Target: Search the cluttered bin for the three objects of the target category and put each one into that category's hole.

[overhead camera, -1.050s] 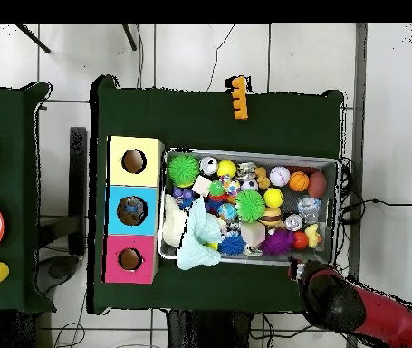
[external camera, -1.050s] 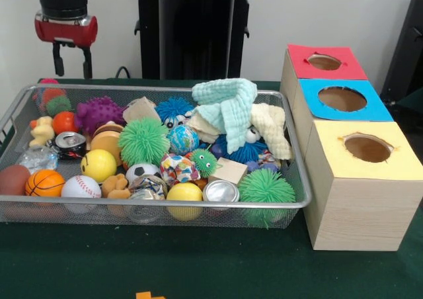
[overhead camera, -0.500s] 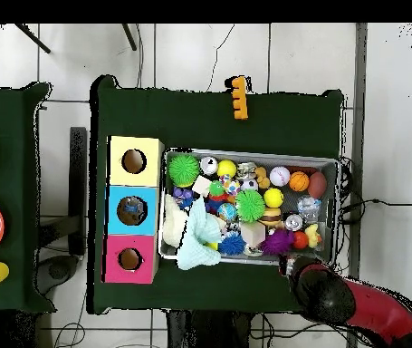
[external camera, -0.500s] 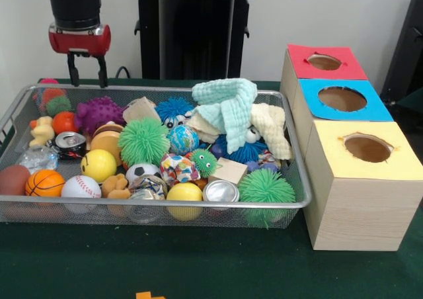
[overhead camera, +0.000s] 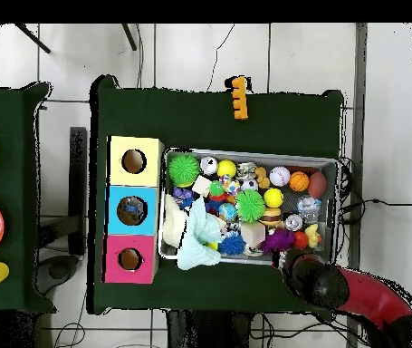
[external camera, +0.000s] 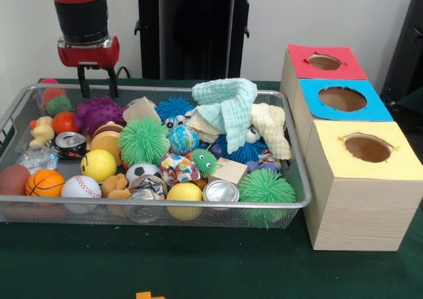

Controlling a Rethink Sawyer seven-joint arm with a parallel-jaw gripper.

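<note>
Gripper: the gripper (external camera: 97, 89) is hanging over the far left corner of the bin (external camera: 291, 203), just above the rim. Its two dark fingers are standing apart and are holding nothing.
Arm: the red and black arm (overhead camera: 372, 304) is reaching in the overhead view from the lower right toward the bin's lower edge.
Bin: the wire bin is sitting on the green table (external camera: 198, 266) and is filled with toys. A purple spiky ball (external camera: 98, 112) is lying just beside and below the gripper.
Inside: a green spiky ball (external camera: 143, 141), a yellow ball (external camera: 98, 165), a small basketball (external camera: 45, 182), a baseball (external camera: 80, 187) and a can (external camera: 221, 192) are lying in the heap. A mint cloth (external camera: 229, 107) is lying piled on top at the back.
Boxes: three wooden boxes are standing in a row, touching, just beside the bin. Their tops are red (external camera: 325, 61), blue (external camera: 342, 99) and yellow (external camera: 367, 149), each with a round hole.
Target things: I cannot tell which category is the wanted one; all toys are lying in the bin.
</note>
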